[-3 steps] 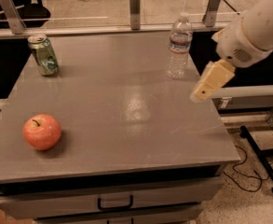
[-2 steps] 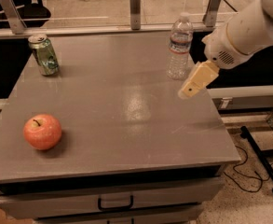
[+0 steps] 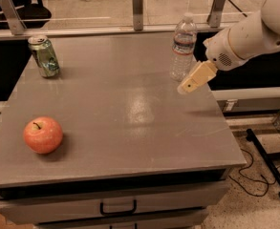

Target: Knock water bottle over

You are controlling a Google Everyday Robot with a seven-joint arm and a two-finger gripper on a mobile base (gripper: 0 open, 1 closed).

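Observation:
The water bottle point(image 3: 183, 47) stands upright near the far right of the grey table point(image 3: 120, 123). It is clear and ribbed, with a white cap and a white, red and blue label band. My gripper point(image 3: 186, 86) reaches in from the right on a white arm, its tan fingertip low over the table, just right of the bottle's base and very close to it. I cannot tell if it touches the bottle.
A green drink can point(image 3: 44, 56) stands at the far left. A red apple point(image 3: 43, 135) lies at the front left. Metal posts point(image 3: 137, 7) and a rail line the table's far edge. A drawer handle point(image 3: 118, 207) shows below the front edge.
My gripper has moved left and toward the bottle, from off the table's right edge to just beside the bottle's base. The bottle still stands upright.

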